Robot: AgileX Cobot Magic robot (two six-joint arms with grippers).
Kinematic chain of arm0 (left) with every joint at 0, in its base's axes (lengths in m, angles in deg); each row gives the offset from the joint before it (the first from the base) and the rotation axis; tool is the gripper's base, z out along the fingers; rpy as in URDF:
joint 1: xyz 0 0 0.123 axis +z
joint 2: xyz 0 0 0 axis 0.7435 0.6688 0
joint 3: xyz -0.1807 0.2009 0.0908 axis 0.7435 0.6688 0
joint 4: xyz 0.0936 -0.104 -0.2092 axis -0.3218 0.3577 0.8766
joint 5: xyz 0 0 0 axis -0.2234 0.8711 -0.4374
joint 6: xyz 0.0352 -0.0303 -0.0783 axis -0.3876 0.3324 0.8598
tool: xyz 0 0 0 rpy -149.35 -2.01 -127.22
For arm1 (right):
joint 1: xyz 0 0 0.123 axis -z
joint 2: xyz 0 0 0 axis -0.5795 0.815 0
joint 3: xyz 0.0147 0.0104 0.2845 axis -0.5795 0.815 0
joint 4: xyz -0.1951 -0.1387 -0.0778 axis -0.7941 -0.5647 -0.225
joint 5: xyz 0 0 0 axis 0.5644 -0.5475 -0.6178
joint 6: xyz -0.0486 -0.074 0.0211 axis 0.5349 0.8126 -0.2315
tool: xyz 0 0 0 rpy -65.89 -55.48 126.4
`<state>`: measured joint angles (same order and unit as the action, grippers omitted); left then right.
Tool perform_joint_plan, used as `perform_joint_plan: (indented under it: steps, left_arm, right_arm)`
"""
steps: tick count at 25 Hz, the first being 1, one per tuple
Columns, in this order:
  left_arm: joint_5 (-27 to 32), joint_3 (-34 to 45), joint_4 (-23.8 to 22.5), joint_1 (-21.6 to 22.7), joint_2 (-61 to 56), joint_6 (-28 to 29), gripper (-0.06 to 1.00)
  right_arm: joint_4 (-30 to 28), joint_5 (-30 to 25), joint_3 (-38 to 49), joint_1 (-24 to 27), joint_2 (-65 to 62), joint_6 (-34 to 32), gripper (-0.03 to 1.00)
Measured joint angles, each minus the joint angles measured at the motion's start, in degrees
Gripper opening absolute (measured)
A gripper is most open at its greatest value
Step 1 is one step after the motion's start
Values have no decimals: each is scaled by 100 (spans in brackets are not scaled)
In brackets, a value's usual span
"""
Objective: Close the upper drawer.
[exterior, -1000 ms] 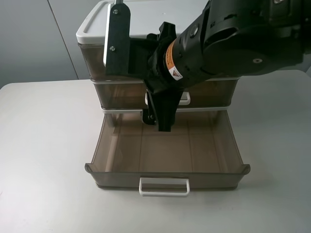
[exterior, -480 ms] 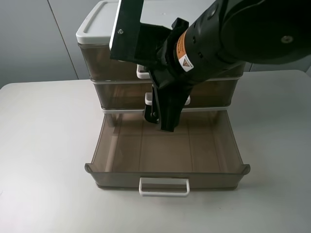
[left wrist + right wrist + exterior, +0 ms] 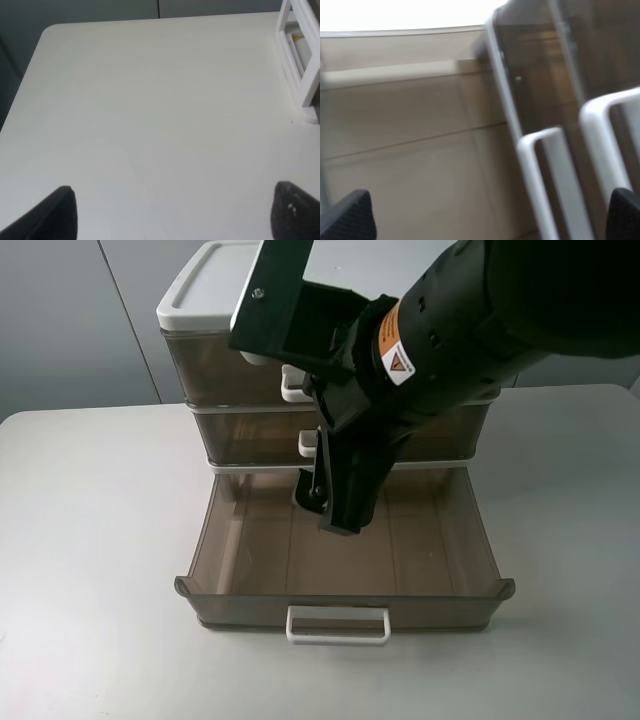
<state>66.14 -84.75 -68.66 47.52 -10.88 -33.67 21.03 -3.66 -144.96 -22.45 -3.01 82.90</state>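
The upper drawer (image 3: 200,375) is smoky-brown and sits under the white lid (image 3: 195,290). Its front stands about level with the unit's front. Its white loop handle (image 3: 291,386) shows beside my right arm, which hides much of the drawer. In the right wrist view the handle (image 3: 602,142) is close ahead. My right gripper (image 3: 335,508) hangs open and empty above the pulled-out bottom drawer (image 3: 340,550), in front of the middle drawer's handle (image 3: 308,443). My left gripper (image 3: 172,215) is open and empty over bare table, and it does not show in the exterior high view.
The bottom drawer reaches far forward on the white table (image 3: 90,540), with its handle (image 3: 338,625) near the front edge. The middle drawer's smaller handle (image 3: 537,175) shows in the right wrist view. A white frame-like object (image 3: 300,65) stands at the table's edge in the left wrist view.
My right arm has moved a little, staying at about the same height. The upper drawer's handle, hidden before, now shows. The drawers have not visibly moved.
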Motion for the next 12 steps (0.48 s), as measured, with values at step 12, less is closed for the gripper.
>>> perform_joint_plan:
  steps: [12]
  left_arm:
    - [0,0,0,0,0,0,74]
  right_arm:
    - [227,-49,0,-30,221,519,70]
